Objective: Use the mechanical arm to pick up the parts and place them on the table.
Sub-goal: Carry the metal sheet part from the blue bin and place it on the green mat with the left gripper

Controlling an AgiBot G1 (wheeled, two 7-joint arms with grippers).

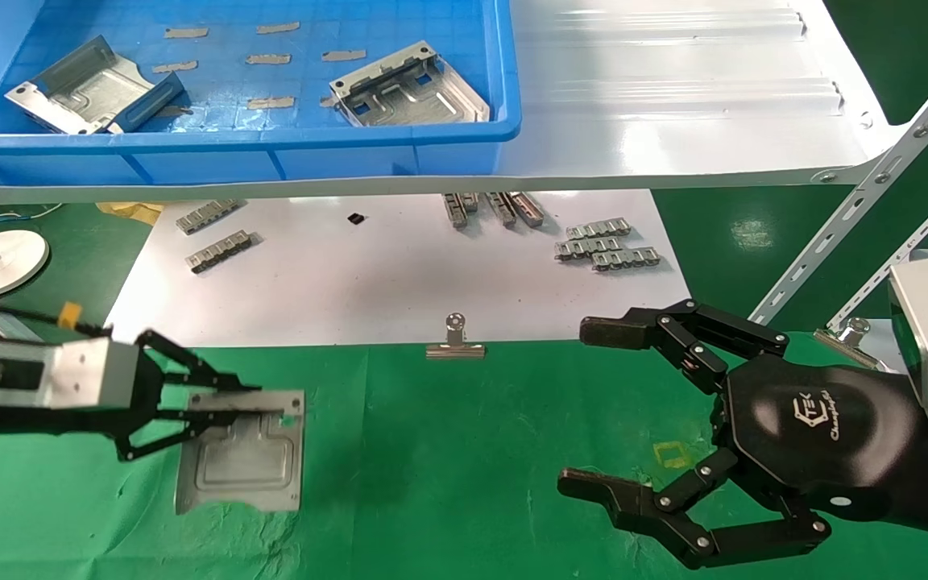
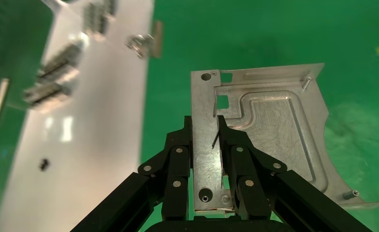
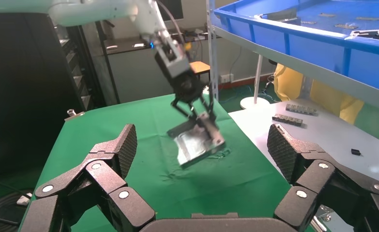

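Observation:
My left gripper is shut on the folded edge of a silver stamped part. It holds the part tilted, low over the left of the green table. The right wrist view shows that part slanting down toward the cloth; whether it touches is unclear. The black two-fingered mechanical arm, my right gripper, hovers open and empty over the table's right side. Two more parts lie in the blue bin on the upper shelf.
The glossy white shelf overhangs a white board with grey ribbed strips. A binder clip sits at the board's front edge, another at the right. Slanted shelf braces rise beside my right arm.

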